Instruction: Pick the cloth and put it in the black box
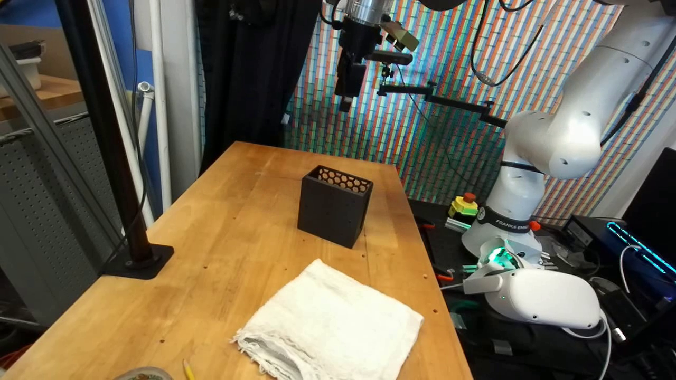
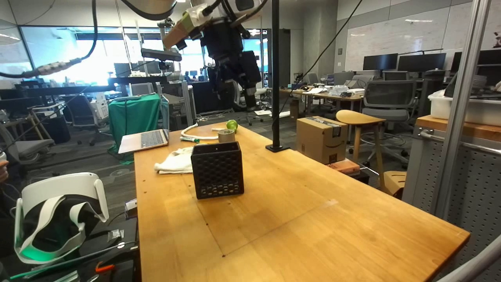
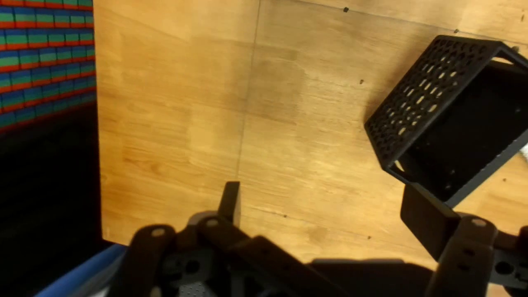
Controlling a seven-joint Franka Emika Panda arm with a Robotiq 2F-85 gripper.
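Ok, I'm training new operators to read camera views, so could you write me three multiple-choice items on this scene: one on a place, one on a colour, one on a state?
1. Where is the cloth?
A) on the table, outside the box
B) inside the box
C) under the table

2. What colour is the cloth?
A) blue
B) green
C) white

3. What state is the tool in?
A) shut on the cloth
B) open, holding nothing
C) shut and empty

Right letters:
1: A, since an exterior view shows the cloth on the wood with a gap between it and the box.
2: C, since it looks white in both exterior views.
3: B, since the wrist view shows the fingers spread wide, with the table visible between them.
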